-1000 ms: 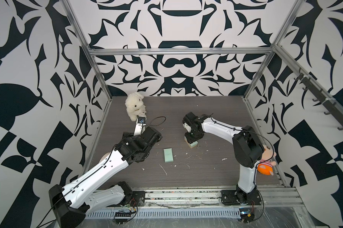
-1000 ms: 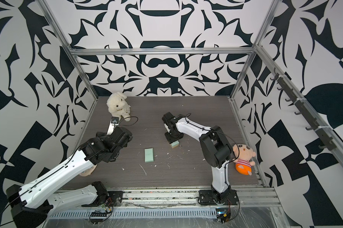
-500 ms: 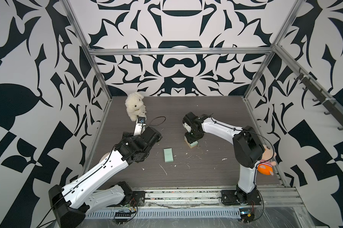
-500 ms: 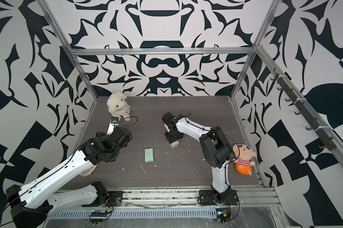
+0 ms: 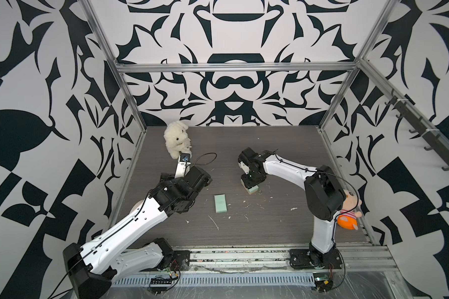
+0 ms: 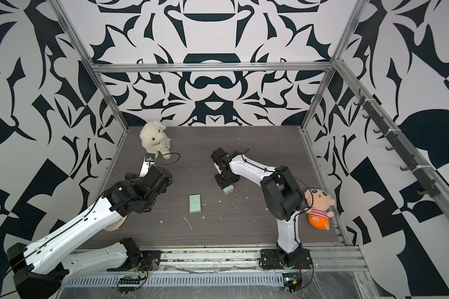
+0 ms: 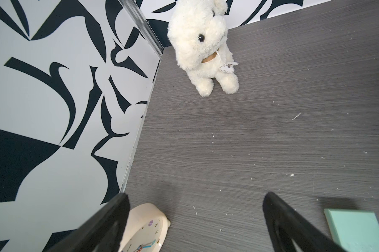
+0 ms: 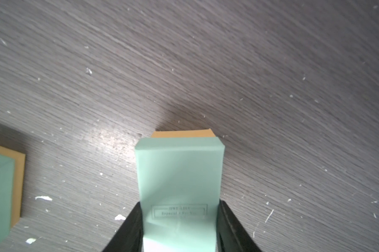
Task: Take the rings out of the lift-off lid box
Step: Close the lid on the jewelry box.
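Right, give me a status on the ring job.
Done: the box looks opened; a loose mint piece lies alone on the table. In hand: the right gripper has its jaws shut on a second mint piece; the left gripper is open, holding nothing. One tiny ring-like thing lies beside the held piece. Left: no other rings are visible, so that part is unconfirmed.

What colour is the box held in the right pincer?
Mint green box, a tan edge peeking out behind it; clearest in the right wrist view.
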